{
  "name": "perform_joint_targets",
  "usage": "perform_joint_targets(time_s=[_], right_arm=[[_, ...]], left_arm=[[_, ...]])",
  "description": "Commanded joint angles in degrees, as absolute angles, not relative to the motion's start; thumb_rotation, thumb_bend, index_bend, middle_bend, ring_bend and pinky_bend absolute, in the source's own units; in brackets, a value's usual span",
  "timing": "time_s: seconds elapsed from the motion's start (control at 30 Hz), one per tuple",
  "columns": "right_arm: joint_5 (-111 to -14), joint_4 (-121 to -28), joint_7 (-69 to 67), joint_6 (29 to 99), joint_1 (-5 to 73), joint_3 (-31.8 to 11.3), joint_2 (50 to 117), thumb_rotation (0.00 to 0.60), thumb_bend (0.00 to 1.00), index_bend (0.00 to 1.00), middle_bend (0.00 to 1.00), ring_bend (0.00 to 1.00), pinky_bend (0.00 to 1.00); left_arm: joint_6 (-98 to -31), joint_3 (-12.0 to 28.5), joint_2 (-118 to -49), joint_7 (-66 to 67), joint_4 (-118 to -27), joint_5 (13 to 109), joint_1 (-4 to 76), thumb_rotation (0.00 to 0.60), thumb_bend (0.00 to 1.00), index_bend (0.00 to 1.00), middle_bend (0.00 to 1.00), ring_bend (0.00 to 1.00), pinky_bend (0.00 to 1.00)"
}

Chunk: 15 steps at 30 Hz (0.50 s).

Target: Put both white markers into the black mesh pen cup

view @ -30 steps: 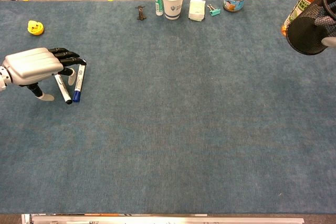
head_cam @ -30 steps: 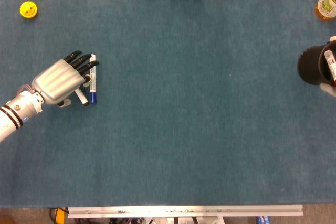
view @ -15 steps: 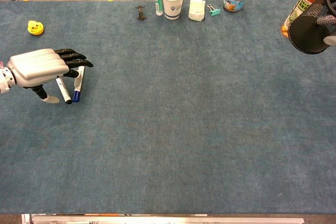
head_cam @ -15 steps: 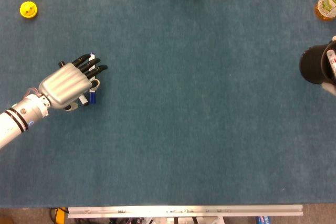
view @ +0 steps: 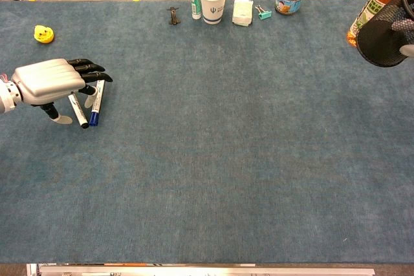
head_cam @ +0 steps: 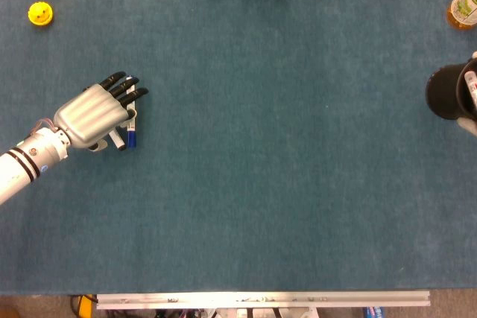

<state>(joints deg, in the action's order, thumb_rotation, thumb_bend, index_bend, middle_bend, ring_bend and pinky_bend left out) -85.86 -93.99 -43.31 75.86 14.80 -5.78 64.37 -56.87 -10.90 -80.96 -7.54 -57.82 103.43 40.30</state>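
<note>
Markers (view: 87, 106): two side by side on tabletop (view: 213, 159) under your left robot hand (view: 46, 82), fingers spread, nothing gripped. Risk: you nudge one, both roll apart. Mesh cup (view: 386, 35) far right, gripped by right robot hand (view: 407, 46).

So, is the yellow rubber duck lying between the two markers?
No, the yellow duck sits apart near the table's far left, away from both markers.

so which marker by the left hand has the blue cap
The marker on the right of the pair, farther from the left hand's thumb; the other marker's cap is black.
</note>
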Motion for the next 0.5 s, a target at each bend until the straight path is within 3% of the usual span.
perform_joint_targets(time_s=[0.03, 0.27, 0.5], right_arm=[[-85.78, -93.85, -43.43, 75.93, 14.74, -5.87, 64.43, 0.600, 0.37, 0.41, 0.36, 0.32, 0.35], [-85.60, -93.53, -43.80, 76.09, 14.56, -6.06, 64.37, 0.600, 0.37, 0.41, 0.36, 0.32, 0.35], [-85.56, -93.37, -44.20, 76.25, 14.38, -6.19, 64.22, 0.600, 0.37, 0.41, 0.36, 0.32, 0.35]], left_arm=[[-55.33, -10.88, -80.90, -6.56, -58.53, 102.70, 40.83, 0.600, 0.15, 0.47, 0.11, 0.03, 0.08], [-53.32, -10.86, -80.37, -4.55, -60.34, 101.66, 41.52, 0.600, 0.22, 0.44, 0.10, 0.02, 0.08], [-52.14, -10.79, -79.95, -2.74, -61.79, 100.77, 41.84, 0.600, 0.22, 0.44, 0.09, 0.02, 0.08]])
